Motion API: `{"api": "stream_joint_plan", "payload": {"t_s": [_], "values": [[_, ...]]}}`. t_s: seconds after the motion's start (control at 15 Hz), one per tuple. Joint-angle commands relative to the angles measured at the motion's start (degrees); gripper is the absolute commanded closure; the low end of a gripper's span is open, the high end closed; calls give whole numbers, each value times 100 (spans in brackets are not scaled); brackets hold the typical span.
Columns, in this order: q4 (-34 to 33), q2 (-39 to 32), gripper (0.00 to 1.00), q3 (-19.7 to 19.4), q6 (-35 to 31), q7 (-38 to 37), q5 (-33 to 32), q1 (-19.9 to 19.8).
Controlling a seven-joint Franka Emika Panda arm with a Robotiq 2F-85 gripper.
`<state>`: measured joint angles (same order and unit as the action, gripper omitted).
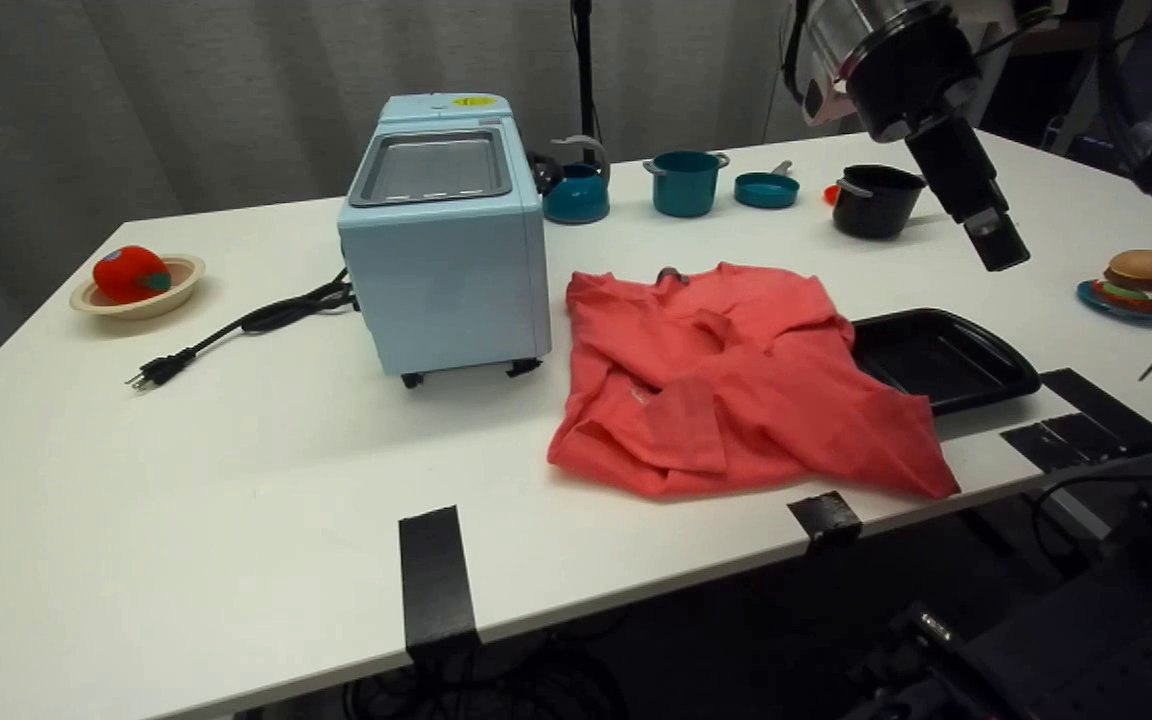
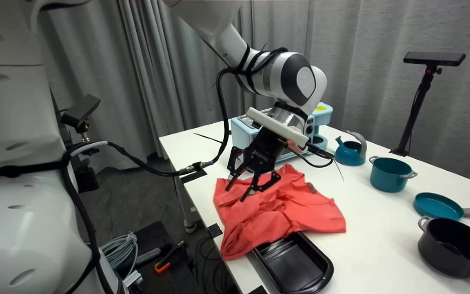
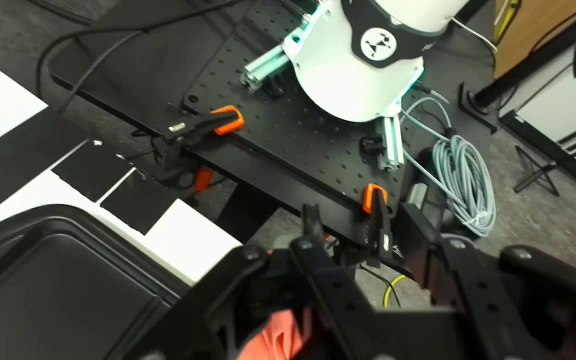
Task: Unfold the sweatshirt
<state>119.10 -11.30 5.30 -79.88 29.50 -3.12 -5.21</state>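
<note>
The red sweatshirt (image 1: 776, 390) lies crumpled and partly folded on the white table. One corner reaches the front edge, and its side laps the black tray. It also shows in an exterior view (image 2: 276, 212) below and behind my gripper (image 2: 234, 195). Only a small patch of the sweatshirt (image 3: 274, 337) shows in the wrist view, behind the finger linkage. My gripper (image 1: 998, 245) is raised and tilted, apart from the cloth. In the wrist view the gripper (image 3: 361, 212) has its fingers apart, with only floor and stand seen between them. It holds nothing.
The black tray (image 1: 936, 360) sits beside the sweatshirt. A light blue toaster oven (image 1: 446, 260) stands on its other side, with a power cord. A kettle (image 1: 576, 195), teal pot (image 1: 686, 185), pan (image 1: 766, 190) and black pot (image 1: 876, 205) stand behind. A toy burger (image 1: 1141, 280) sits near the tray.
</note>
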Motion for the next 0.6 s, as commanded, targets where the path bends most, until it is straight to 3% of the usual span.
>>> {"api": "stream_joint_plan", "payload": {"t_s": [0.0,0.27,0.53], "values": [[-6,130,25,-117,-52,-94,-642,205],[-264,-12,0,-178,-1049,-777,-764,205],[-358,-285,0,-225,-2305,-1628,-419,223]]}}
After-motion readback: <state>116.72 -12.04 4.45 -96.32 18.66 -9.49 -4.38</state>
